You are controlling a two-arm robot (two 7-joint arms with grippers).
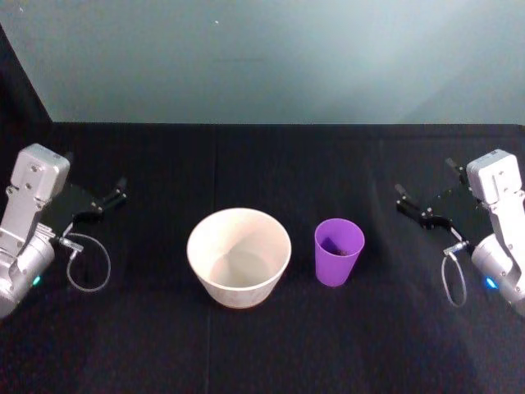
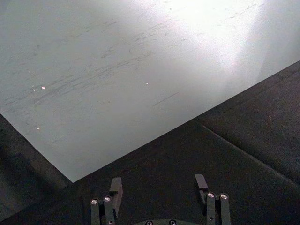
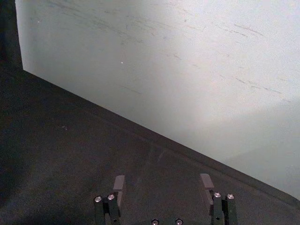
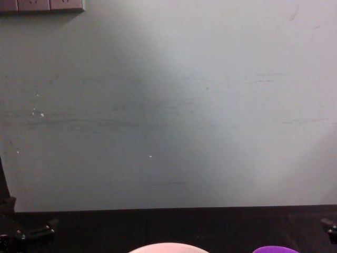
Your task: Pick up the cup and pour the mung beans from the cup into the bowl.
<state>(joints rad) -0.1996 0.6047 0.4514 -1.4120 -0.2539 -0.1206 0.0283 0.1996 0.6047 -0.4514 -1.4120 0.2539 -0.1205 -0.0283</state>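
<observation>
The cup stands upright just right of the bowl on the tabletop — left gripper and right gripper sit at its outer sides, fingers apart.

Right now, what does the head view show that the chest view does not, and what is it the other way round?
Head view: the whole bowl from above, empty inside, and the whole cup standing upright beside it on the robot's right, with something dark at its bottom. It also gives the left gripper and the right gripper, both open, at the table's two sides.
Chest view: a row of wall sockets at the upper left corner.
Both: the rims of the bowl and the cup, the black table and the pale wall.
</observation>
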